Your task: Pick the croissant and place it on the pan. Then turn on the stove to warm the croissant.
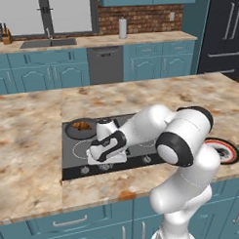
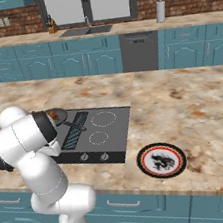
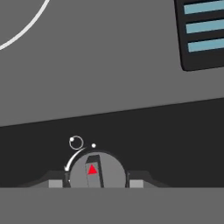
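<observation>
Right between the gripper's (image 3: 95,183) two dark fingertips (image 3: 55,183), a round grey knob (image 3: 97,171) with a red triangle on its ridge is sitting, and the jaws are pressing in on it from both sides, clamped tight. Just above the knob in the hand view, a white curved arrow and a small ring mark are showing on the stove's (image 3: 109,87) dark front strip. Farther ahead of the gripper, the grey cooktop is stretching away, with an arc of a white burner ring (image 3: 26,30) up to the left and the ribbed grille (image 3: 203,33) up to the right.

From the left base view, the arm is reaching down over the stove's (image 1: 74,152) front edge, its hand (image 1: 107,146) hanging low over the row of knobs. Beyond the hand, at the back left burner, the pan (image 1: 73,128) is resting, and the croissant (image 1: 81,125) is lying inside it. Well off to the arm's right, a red-rimmed plate (image 2: 161,160) is lying on the marble counter (image 2: 193,106), apart from the stove.
</observation>
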You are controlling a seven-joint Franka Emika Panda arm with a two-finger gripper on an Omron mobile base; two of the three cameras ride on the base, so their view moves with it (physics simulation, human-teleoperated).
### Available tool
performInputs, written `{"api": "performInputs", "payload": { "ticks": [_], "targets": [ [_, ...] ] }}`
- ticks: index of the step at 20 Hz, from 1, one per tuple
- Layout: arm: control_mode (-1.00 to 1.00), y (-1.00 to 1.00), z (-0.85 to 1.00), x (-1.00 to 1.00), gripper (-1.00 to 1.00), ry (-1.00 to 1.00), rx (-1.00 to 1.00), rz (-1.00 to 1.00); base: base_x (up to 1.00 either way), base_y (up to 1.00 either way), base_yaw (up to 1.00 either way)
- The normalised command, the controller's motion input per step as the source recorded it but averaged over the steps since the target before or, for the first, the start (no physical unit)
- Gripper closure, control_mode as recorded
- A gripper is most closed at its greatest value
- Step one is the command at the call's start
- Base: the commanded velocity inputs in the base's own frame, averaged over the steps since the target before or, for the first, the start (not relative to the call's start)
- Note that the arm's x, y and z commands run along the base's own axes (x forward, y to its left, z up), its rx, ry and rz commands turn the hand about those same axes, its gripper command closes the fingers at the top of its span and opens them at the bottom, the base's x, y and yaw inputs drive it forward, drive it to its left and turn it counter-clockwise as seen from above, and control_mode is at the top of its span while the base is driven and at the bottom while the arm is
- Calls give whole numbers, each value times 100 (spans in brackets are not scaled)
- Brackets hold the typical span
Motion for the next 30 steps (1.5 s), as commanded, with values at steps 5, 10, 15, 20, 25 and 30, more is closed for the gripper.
{"api": "performInputs", "payload": {
  "ticks": [5, 10, 15, 20, 25, 30],
  "targets": [
    [-100, 0, 0, 0, 100, 1, 0, 3, 0, 0, 0],
    [-100, 0, -3, 0, 100, 0, 0, 11, 0, 0, 0],
    [-100, 0, -4, 0, 100, 0, 0, 17, 0, 0, 0],
    [-100, 0, -4, 0, 100, 0, 0, 21, 0, 0, 0],
    [-100, 0, -12, -2, 100, 0, 0, 20, 0, 0, 0],
    [-100, -3, -18, -12, 100, -3, 3, 19, 0, 0, 0]
  ]
}}
